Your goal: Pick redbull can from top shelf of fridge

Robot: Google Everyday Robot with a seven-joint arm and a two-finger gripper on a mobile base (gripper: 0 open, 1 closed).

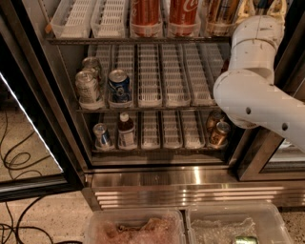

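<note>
Only one camera view to go on here. The gripper [262,6] was up at the right end of the top shelf [78,21] of the fridge [190,183], clipped by the top edge, so I honestly couldn't tell if it was released or clenched. Same problem with the redbull can: I couldn't pick it out up there, only red cola cans [145,14] and some gold cans [223,14] just left of the gripper. A slim blue-and-silver can [101,136] did stand on the lowest rack, far left. My guess was it was mid-reach. I'd go in level, keep off the gold cans, grab mid-body, then lift clear of the lane lip before backing out.
</note>
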